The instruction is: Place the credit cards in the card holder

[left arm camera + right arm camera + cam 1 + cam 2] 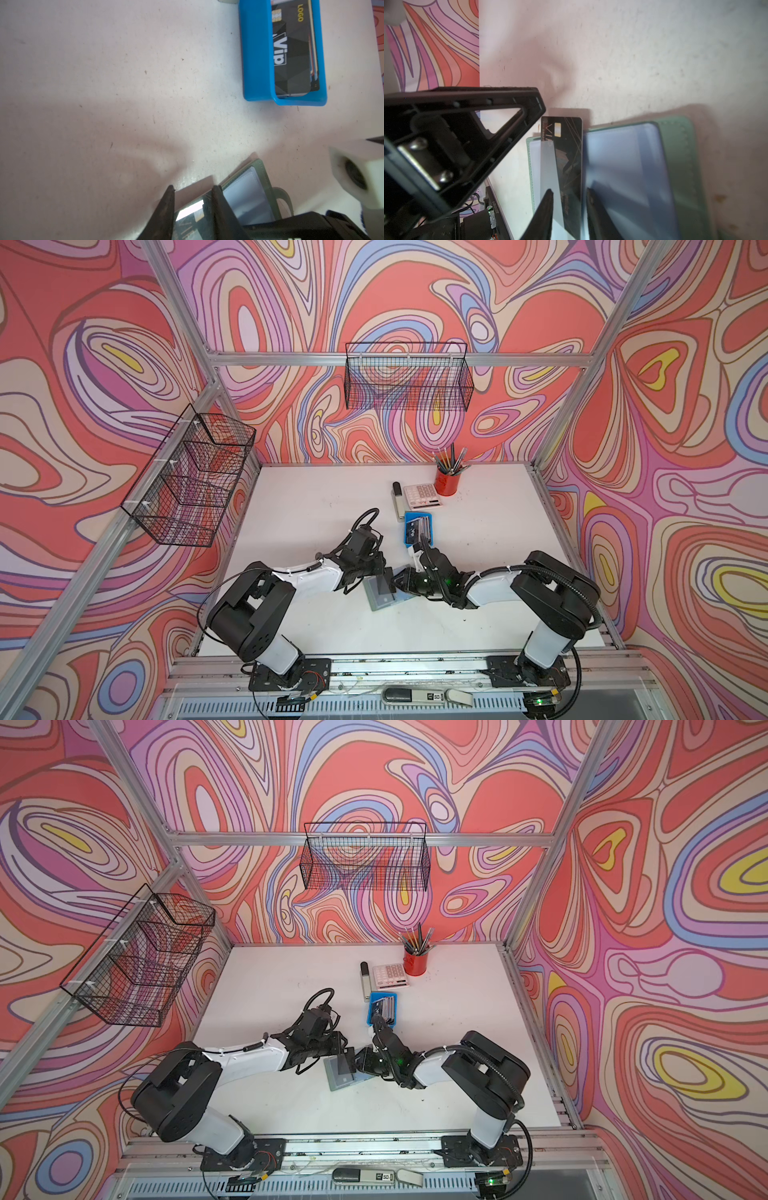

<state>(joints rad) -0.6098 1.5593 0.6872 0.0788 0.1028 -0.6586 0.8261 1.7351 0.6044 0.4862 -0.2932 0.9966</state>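
Observation:
The sage-green card holder (380, 600) (675, 166) lies open on the white table, its clear sleeves up. A dark credit card (569, 145) (193, 220) stands partly in a sleeve near the spine, with its chip end sticking out past the holder's edge. My right gripper (570, 190) has its fingers apart on either side of this card. My left gripper (193, 187) comes from the other side, jaws also apart round the chip end. More credit cards, with a dark "Vip" one (291, 52) on top, sit in the blue tray (255, 52) behind. Both grippers meet over the holder in a top view (392, 578).
A pink calculator (422, 494), a black-capped stick (398, 499) and a red cup of pencils (448, 481) stand at the back behind the blue tray (409, 517). Wire baskets hang on the left wall (187, 485) and the back wall (409, 381).

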